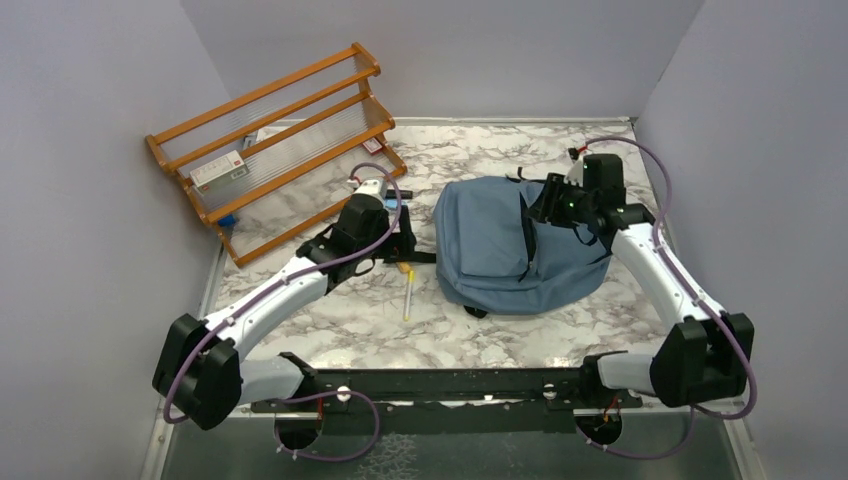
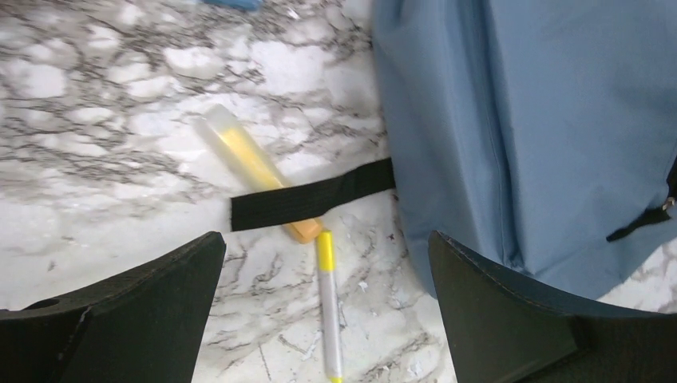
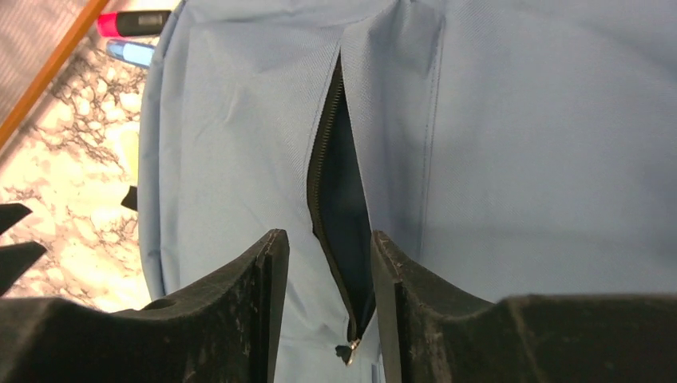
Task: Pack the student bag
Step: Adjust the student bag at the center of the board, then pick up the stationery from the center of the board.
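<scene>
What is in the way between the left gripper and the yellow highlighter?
The student bag's black strap lies across the yellow highlighter near its orange end, below the open left gripper. The pen beside it lies uncovered.

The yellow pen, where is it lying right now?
In the top view, the yellow pen lies on the marble table just left of the student bag, its far end close to the bag's black strap.

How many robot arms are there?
2. The left arm is by a yellow pen beside the blue bag; the right arm is above the bag's open zipper.
</scene>
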`<state>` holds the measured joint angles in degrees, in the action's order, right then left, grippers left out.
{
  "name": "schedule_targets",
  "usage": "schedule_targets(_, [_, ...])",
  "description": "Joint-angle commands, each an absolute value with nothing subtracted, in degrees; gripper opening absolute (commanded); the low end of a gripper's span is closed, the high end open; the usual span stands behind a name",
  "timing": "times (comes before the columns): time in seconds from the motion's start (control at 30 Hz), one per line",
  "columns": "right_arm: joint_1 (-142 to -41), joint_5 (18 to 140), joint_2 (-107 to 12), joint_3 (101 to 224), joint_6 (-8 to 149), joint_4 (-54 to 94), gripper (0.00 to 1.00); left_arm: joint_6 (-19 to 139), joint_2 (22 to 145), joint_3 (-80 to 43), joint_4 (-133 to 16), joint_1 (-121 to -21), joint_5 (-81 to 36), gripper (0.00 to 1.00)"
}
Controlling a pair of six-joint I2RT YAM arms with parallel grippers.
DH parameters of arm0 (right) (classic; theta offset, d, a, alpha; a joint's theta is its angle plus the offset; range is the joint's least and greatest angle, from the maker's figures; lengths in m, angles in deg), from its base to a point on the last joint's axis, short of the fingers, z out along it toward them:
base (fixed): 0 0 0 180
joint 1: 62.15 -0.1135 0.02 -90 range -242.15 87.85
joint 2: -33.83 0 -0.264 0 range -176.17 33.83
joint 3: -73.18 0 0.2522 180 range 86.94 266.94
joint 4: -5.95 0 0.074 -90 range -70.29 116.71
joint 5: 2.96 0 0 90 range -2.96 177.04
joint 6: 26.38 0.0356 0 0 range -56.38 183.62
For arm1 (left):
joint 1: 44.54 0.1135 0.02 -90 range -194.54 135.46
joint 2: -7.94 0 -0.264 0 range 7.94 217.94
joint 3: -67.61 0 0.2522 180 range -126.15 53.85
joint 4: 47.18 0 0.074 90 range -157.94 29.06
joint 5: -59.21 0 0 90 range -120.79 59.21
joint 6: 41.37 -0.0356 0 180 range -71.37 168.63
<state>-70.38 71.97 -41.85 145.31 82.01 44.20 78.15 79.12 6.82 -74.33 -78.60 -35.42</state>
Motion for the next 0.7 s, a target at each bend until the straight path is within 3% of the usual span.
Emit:
schedule_targets(0.0, [-70.1, 76.6, -36.0, 144.7, 80.2, 46.6, 0.5, 80.2, 74.9, 6.1, -79.1, -77.0, -45.2, 0.99])
schedule_targets(0.43, [-71.1, 59.7, -32.4, 145.8, 83.6, 47.4, 0.53, 81.5, 71.3, 9.9, -80.2, -74.4, -46.4, 0.99])
schedule_targets(0.67, [-89.3, 66.3, -36.4, 148.0, 88.8, 47.3, 0.49, 82.6, 69.6, 9.8, -81.3, -74.0, -49.3, 0.98])
